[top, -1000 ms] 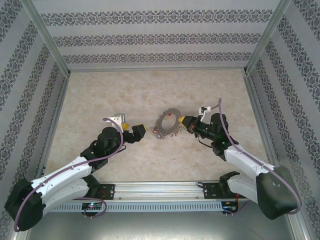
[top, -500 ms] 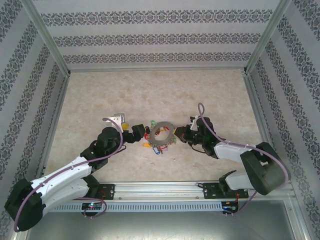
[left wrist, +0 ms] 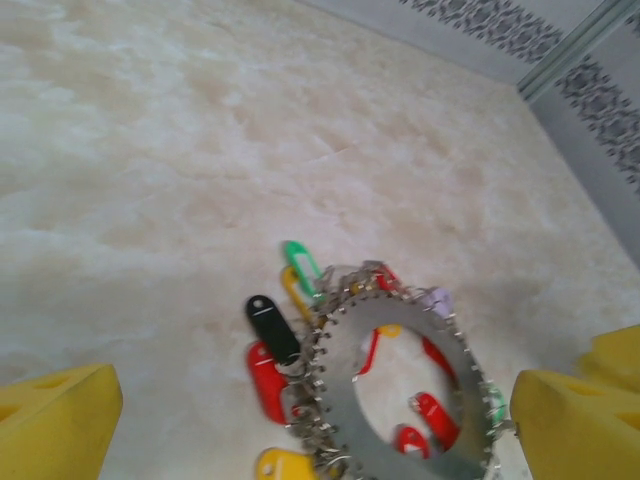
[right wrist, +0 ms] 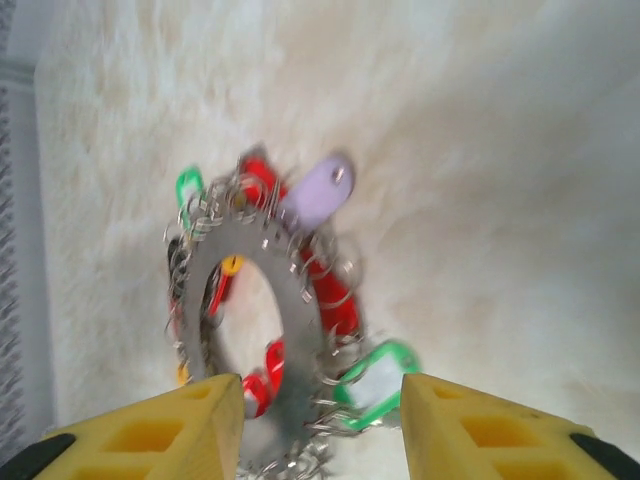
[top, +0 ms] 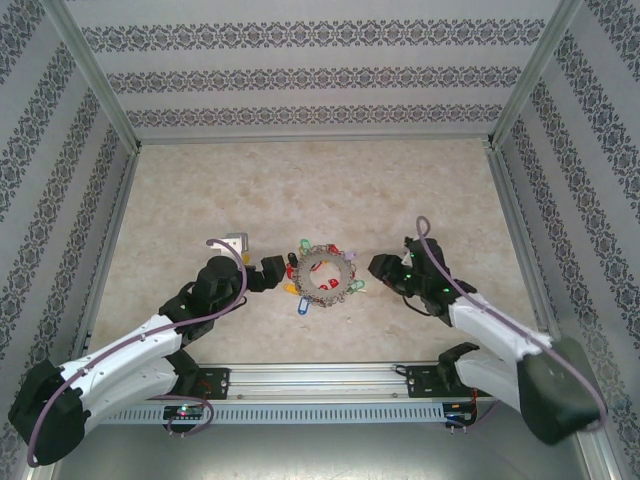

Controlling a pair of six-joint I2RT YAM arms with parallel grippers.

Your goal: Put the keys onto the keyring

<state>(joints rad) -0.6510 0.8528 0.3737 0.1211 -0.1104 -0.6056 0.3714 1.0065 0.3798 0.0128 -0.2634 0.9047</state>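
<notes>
R gripper (top: 379, 267) sits w/ jaws apart, nothing held. L gripper (top: 278, 272) is spread wide, also empty. Keyring (top: 306, 274) lies flat on the surface (top: 300, 180) directly btwn them, one gripper just beside its rim on each side, about equally near. It's round, so no long axis. From the R wrist view its near edge lies btwn the fingers. A green tag (right wrist: 378, 378) sits at the rim nearest the R gripper; can't tell if that key's loose or already on.

Keyring (left wrist: 340, 380): grey metal. Tags: red (left wrist: 265, 380), black (left wrist: 272, 325), green (right wrist: 375, 380), lilac (right wrist: 318, 193), yellow. Table (top: 250, 190): beige, marbled. Walls (top: 310, 75): white, dark floral bands. Fingers (right wrist: 150, 435): yellow.
</notes>
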